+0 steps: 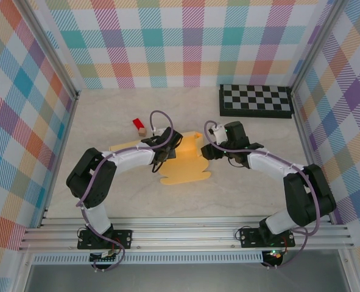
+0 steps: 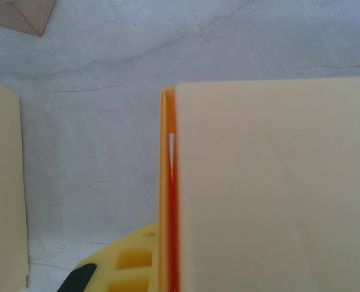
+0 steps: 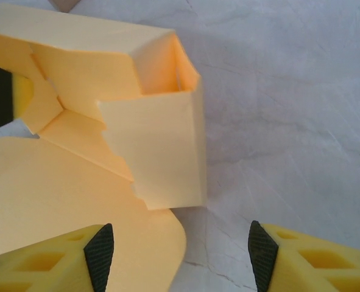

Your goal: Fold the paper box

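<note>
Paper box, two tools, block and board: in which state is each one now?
paper box: partly folded, one corner raised, the rest lying flat.
left tool: shut on a raised wall of the paper box.
right tool: open, holding nothing, beside the raised corner.
red block: lying apart from the paper box, untouched.
checkered board: lying flat at the far right.

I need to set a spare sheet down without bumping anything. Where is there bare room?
Bare: the far strip between the red block, the back wall and the checkerboard; also the near strip between the paper box and the rail. Crowded: the centre, where the left gripper and right gripper meet at the box.
</note>
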Motion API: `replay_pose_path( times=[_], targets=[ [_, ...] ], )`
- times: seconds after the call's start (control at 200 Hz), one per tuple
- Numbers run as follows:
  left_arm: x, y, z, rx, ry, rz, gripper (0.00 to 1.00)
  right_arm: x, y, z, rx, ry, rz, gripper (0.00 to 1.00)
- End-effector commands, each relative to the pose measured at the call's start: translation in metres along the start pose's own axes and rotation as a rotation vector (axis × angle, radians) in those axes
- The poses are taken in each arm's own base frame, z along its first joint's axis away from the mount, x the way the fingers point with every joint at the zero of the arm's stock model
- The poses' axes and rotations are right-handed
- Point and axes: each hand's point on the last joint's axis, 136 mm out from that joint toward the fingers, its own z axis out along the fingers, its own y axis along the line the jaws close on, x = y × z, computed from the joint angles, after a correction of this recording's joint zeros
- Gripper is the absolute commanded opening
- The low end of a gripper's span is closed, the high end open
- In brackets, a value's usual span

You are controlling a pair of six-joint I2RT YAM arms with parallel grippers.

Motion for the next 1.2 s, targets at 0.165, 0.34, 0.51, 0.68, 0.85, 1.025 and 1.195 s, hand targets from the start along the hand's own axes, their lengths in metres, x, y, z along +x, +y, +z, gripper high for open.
replay_pose_path(
  times=[0.165, 0.34, 0.51, 0.68, 0.85, 1.025, 1.195],
  targets=[
    [0.008, -0.002, 0.002, -0.002, 0.035, 0.006, 0.0, -0.019, -0.002, 0.019, -0.081, -0.005, -0.018, 0.56],
    [0.009, -0.003, 0.004, 0.001, 0.039, 0.002, 0.0, -0.018, 0.011, 0.034, -0.137, 0.019, -0.024, 0.54],
    [0.009, -0.005, 0.005, 0.005, 0.043, 0.002, 0.0, -0.018, 0.021, 0.044, -0.156, 0.024, -0.043, 0.52],
    [0.007, -0.007, 0.006, 0.009, 0.043, 0.0, 0.0, -0.021, 0.026, 0.052, -0.119, 0.027, -0.053, 0.46],
    [0.007, -0.009, 0.006, 0.017, 0.046, -0.007, 0.0, -0.025, 0.026, 0.06, -0.061, 0.03, -0.055, 0.35],
    [0.009, -0.013, 0.004, 0.041, 0.057, -0.012, 0.0, -0.03, 0.007, 0.069, 0.072, 0.025, -0.029, 0.34],
    [0.01, -0.017, 0.002, 0.066, 0.067, -0.005, 0.0, -0.039, -0.001, 0.08, 0.109, 0.019, -0.037, 0.34]
  ],
)
